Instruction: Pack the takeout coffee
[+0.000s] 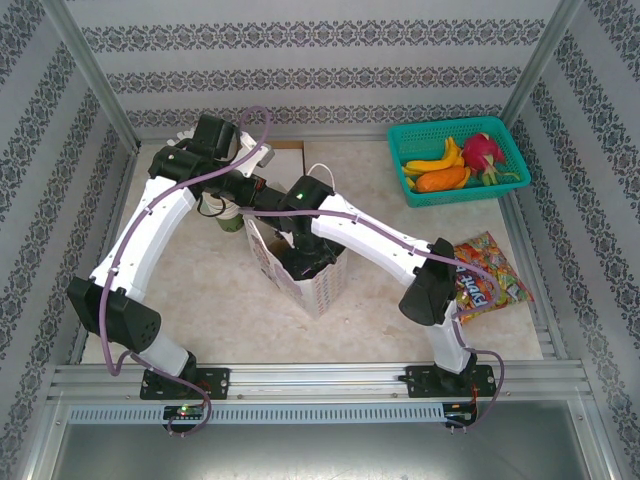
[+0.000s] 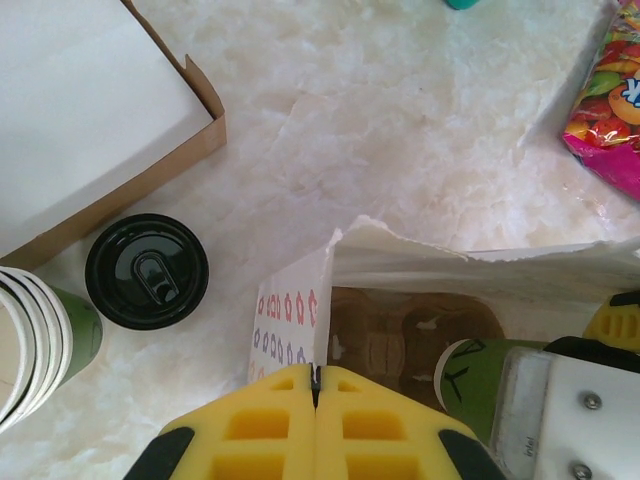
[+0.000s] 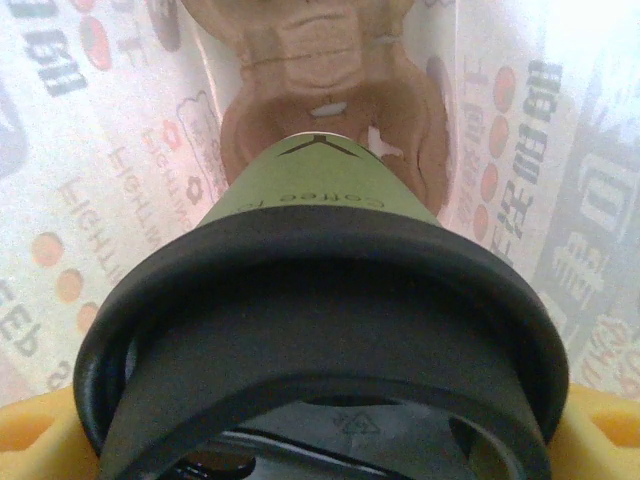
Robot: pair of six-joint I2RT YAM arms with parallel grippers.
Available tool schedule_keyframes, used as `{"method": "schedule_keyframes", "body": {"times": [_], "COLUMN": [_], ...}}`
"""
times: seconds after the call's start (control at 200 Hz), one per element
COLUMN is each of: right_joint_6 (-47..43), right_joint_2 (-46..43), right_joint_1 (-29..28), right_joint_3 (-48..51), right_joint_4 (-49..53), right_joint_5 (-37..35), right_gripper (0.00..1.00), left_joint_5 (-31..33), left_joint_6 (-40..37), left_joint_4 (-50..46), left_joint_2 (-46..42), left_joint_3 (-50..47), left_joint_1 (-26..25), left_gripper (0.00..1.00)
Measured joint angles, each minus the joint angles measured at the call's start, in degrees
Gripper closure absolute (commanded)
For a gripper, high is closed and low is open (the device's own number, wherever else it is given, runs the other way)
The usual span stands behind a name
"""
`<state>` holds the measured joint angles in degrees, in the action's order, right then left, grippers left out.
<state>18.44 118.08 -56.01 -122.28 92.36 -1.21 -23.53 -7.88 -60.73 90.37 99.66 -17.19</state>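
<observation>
Takeout coffee (image 3: 318, 195) inside the paper bag (image 3: 110, 150)
The right jaws pinch it between them, a brown cup carrier (image 3: 330, 110) beyond their tips; the left jaws hold the bag's rim.

A lab test cell: aluminium frame (image 1: 320, 378) and wallpapered panels (image 1: 300, 60) enclosing a marble-look table (image 1: 230, 320)
</observation>
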Motion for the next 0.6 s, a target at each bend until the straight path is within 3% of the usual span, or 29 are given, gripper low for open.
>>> {"method": "schedule_keyframes", "body": {"times": [0.6], "right_joint_6": [0.0], "right_joint_2": [1.42], "right_joint_1": [1.01], "right_joint_3": [-0.46], "right_joint_4": [0.02], "right_joint_5": [-1.33], "right_gripper": [0.41], "left_joint_5": [-0.42], "left_joint_6": [0.66], "left_joint_4": [0.2], "left_joint_2": [-0.15], "left_joint_3": [-1.68], "left_joint_1": [0.04], "left_gripper": [1.0]}}
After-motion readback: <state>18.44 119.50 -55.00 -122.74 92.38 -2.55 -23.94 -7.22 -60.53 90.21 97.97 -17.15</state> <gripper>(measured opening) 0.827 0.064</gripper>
